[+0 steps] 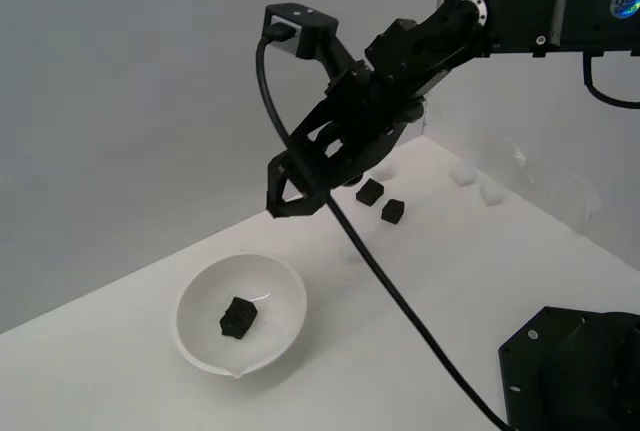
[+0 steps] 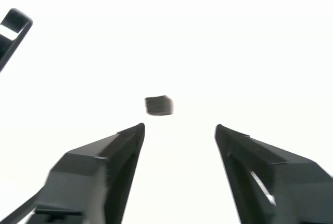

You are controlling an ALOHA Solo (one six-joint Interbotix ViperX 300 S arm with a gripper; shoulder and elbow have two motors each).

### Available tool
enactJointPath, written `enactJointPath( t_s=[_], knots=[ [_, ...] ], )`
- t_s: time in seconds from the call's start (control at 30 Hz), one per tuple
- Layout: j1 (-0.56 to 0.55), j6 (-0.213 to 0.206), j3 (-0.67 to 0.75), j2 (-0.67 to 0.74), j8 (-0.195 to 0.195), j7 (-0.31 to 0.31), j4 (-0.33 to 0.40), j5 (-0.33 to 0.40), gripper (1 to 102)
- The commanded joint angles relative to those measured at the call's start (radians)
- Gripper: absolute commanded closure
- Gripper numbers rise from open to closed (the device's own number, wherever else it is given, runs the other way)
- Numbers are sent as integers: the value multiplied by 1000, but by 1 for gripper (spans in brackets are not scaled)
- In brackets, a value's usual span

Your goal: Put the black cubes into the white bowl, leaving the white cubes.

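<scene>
The white bowl sits toward the exterior view's left and holds two black cubes. Two more black cubes lie side by side on the white table farther back. Pale white cubes rest beyond them, toward the exterior view's right. My gripper hangs open and empty above the table, between the bowl and the two loose black cubes. In the wrist view, the gripper spreads its fingers wide, and a small, blurred dark cube lies ahead of them; which cube it is I cannot tell.
A black cable trails from the wrist down across the table toward a black base block at the exterior view's lower right. The table's back edge runs near the bowl, and a grey wall stands behind.
</scene>
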Motion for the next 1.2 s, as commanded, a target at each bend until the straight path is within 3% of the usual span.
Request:
enactJointPath(
  t_s=[0.0, 0.33, 0.6, 0.77, 1.17],
  knots=[
    [67, 2, 55, 49, 25, 14, 2, -3, 37],
    [325, 2, 75, 67, 123, 32, 64, 61, 37],
    [449, 2, 55, 51, 190, 29, 97, 94, 37],
    [486, 2, 15, 11, 238, 18, 97, 94, 37],
    [497, 2, -147, -153, 291, -77, 100, 97, 37]
  ],
)
